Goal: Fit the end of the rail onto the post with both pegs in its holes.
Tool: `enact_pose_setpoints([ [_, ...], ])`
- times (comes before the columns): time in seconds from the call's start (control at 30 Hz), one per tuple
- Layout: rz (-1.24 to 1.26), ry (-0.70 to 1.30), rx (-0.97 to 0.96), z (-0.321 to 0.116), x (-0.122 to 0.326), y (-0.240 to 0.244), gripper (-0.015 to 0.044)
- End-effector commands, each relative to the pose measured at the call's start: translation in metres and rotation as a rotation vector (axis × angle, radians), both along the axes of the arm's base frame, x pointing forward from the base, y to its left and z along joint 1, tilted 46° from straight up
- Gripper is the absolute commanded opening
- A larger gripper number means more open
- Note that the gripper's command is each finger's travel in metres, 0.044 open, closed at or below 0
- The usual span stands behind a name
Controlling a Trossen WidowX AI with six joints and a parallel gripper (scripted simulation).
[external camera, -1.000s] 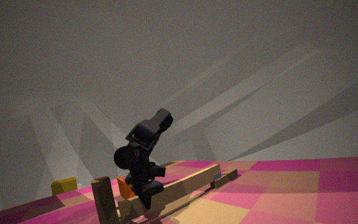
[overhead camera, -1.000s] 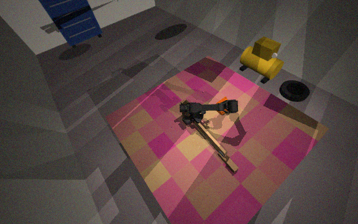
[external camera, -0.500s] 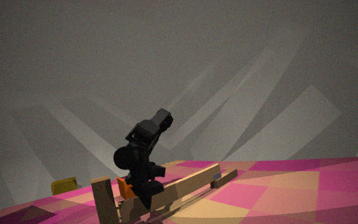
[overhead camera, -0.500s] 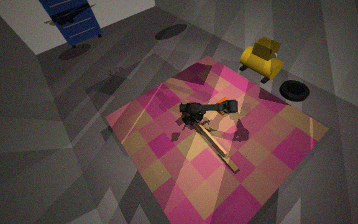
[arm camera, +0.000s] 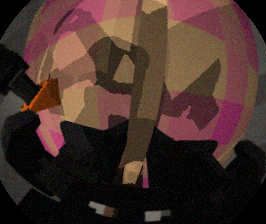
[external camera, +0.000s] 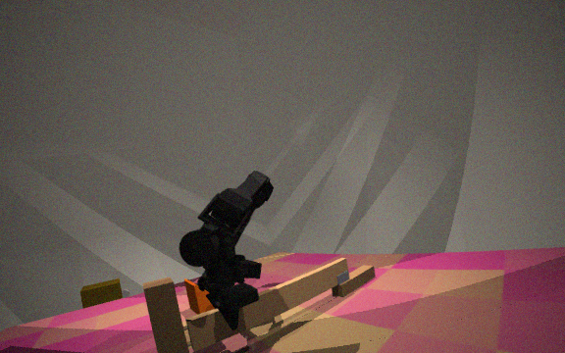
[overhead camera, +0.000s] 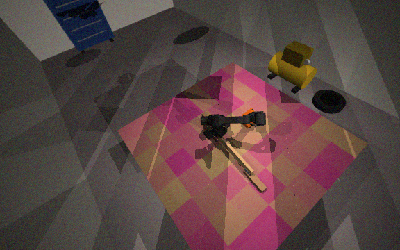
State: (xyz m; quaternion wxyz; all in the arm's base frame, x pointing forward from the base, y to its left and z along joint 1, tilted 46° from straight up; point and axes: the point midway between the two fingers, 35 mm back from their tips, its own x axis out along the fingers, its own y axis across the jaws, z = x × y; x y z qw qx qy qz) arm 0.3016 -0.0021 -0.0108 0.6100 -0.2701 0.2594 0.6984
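Observation:
The long wooden rail (overhead camera: 240, 159) (external camera: 307, 284) (arm camera: 148, 63) runs from the low footboard block (overhead camera: 260, 184) (external camera: 356, 279) towards the short upright post (external camera: 164, 315). Its far end rests at the block. Its near end is raised off the checkered table (overhead camera: 290, 198) (external camera: 459, 304) and stands just beside the post, slightly below its top. My black gripper (overhead camera: 217, 135) (external camera: 231, 314) (arm camera: 134, 171) is shut on the rail close to that near end. The pegs and the holes are hidden, and I cannot tell whether the rail end touches the post.
An orange part (overhead camera: 248, 113) (external camera: 195, 297) (arm camera: 44, 96) sits at the arm's base behind the post. Off the table stand a yellow compressor (overhead camera: 292, 67), a black tyre (overhead camera: 329, 101) and a blue cabinet (overhead camera: 80, 22).

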Motion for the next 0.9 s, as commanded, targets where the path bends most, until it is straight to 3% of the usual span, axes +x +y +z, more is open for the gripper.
enact_pose_setpoints([
  [0.0, -0.005, -0.006, -0.007, 0.0029, 0.0017, -0.0020, 0.0000],
  [0.87, -0.005, -0.006, -0.007, 0.0026, 0.0006, 0.0009, 0.0000],
])
